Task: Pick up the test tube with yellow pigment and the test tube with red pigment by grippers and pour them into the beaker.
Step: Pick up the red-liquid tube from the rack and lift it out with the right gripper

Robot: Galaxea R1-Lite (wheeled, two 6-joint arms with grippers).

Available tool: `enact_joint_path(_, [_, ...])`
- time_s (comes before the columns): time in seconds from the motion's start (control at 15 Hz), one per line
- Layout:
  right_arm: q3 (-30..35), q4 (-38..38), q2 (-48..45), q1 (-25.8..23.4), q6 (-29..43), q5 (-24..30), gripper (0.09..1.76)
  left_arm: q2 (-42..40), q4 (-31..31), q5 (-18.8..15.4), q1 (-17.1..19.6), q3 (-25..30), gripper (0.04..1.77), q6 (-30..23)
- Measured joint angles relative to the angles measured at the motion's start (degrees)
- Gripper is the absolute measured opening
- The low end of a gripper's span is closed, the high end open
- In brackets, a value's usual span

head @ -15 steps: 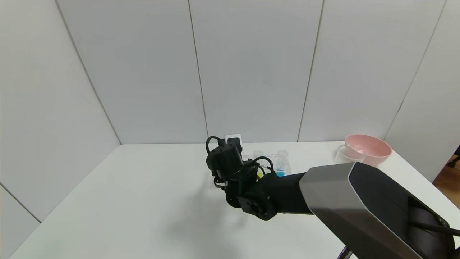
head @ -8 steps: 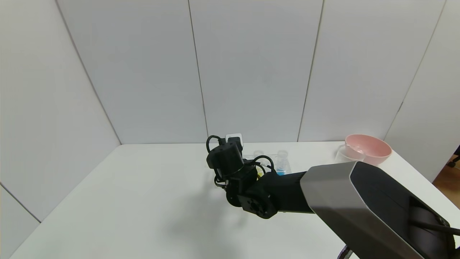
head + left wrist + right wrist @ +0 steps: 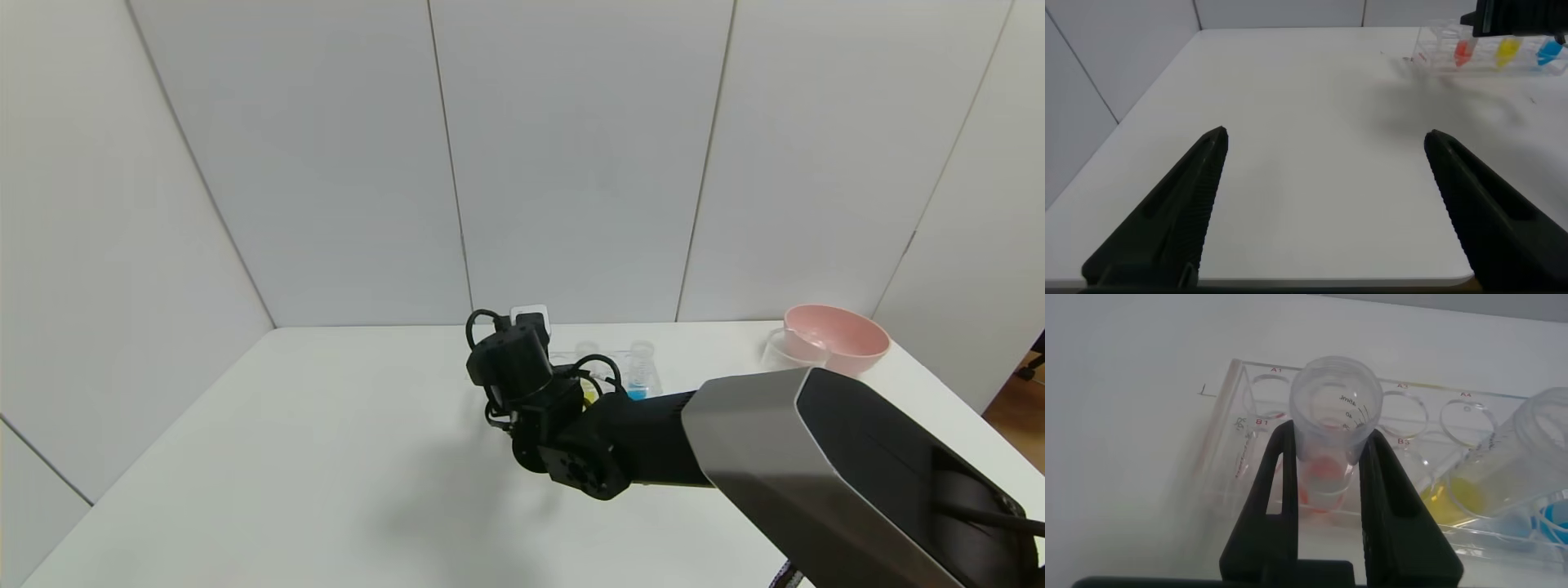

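Right end effector point(image 3: 1327, 478) is clamped on the slim clear test tube with red-orange liquid point(image 3: 1331, 416) — its 2 black fingers point(image 3: 1278, 482) press the tube's sides, at the left end of the clear plastic tube rack point(image 3: 1237, 392). Tube stands about upright in its rack slot. In the head view that end effector point(image 3: 510, 359) sits over the rack at the far middle of the white worktop point(image 3: 326, 457).

Clear tube with bright yellow liquid point(image 3: 1498, 469) is in the rack just right of the red one, tilted; a tube with blue liquid point(image 3: 638, 384) is further right.

Small clear beaker point(image 3: 785, 349) is at the far right, touching the pink bowl point(image 3: 837, 337).

Left end effector point(image 3: 1323, 196) — jaws wide apart, holding nothing, over the worktop's near left, well apart from the rack.
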Motion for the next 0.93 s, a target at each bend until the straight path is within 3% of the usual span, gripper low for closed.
enact_joint_path(0.73, [0.45, -0.02, -0.77, -0.26, -0.13, 0.02, 0.50, 0.00, 0.00, 0.02, 0.00, 0.00, 1.72, 0.02])
enact_joint_path(0.93, [0.52, 0.06, -3.63, -0.61, -3.29, 0.11, 0.50, 0.00, 0.00, 0.02, 0.00, 0.00, 1.72, 0.00])
